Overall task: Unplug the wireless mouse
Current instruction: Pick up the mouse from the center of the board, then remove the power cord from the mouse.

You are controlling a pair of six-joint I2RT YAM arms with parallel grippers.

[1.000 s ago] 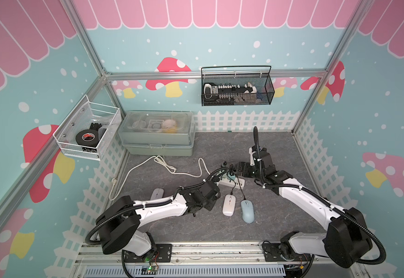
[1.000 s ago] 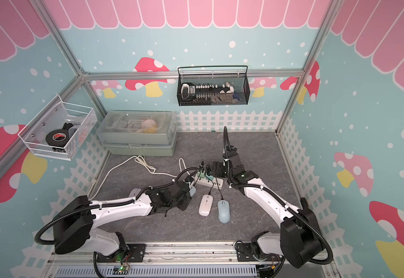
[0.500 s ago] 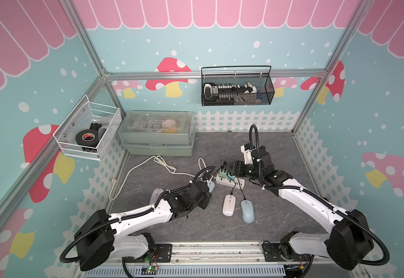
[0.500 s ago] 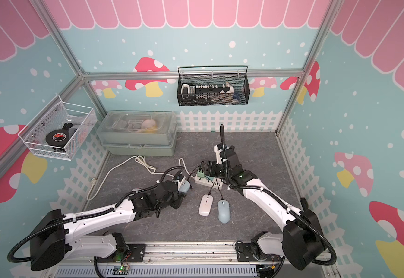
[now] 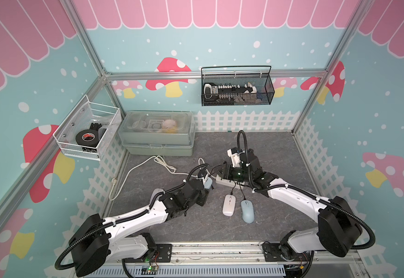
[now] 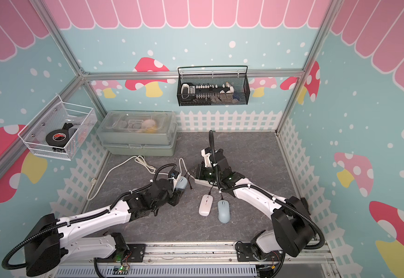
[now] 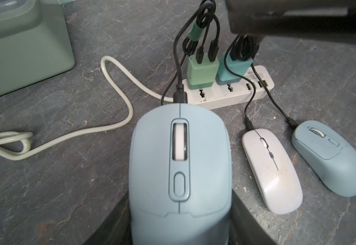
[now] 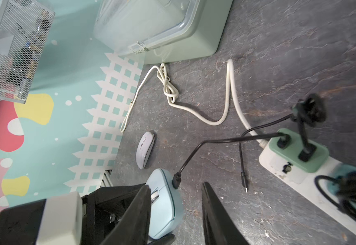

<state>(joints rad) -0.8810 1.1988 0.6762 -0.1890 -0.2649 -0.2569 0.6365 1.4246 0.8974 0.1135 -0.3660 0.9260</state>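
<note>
A light-blue wireless mouse (image 7: 180, 169) is held by its sides in my left gripper (image 7: 180, 222), just left of the white power strip (image 5: 227, 181) in both top views. A black cable plug (image 7: 180, 96) sits in the mouse's front end, and its cable runs to the green charger (image 7: 202, 72) on the strip. My right gripper (image 8: 175, 185) hovers over the power strip, short of the mouse's nose. Its fingers (image 8: 143, 212) stand apart, still short of the plug (image 8: 176, 180). In a top view the held mouse (image 6: 181, 183) faces the right gripper (image 6: 197, 172).
A white mouse (image 5: 229, 205) and another blue mouse (image 5: 247, 211) lie cabled in front of the strip. A lavender mouse (image 8: 145, 148) lies near the left fence, a loose cable end (image 8: 244, 180) beside the strip. A teal charger (image 7: 233, 67), the strip's white cord (image 5: 148, 163) and a green toolbox (image 5: 157, 134) lie behind.
My left arm has lifted the blue mouse beside the strip. The right gripper has swung left toward the mouse's front and its jaws have narrowed.
</note>
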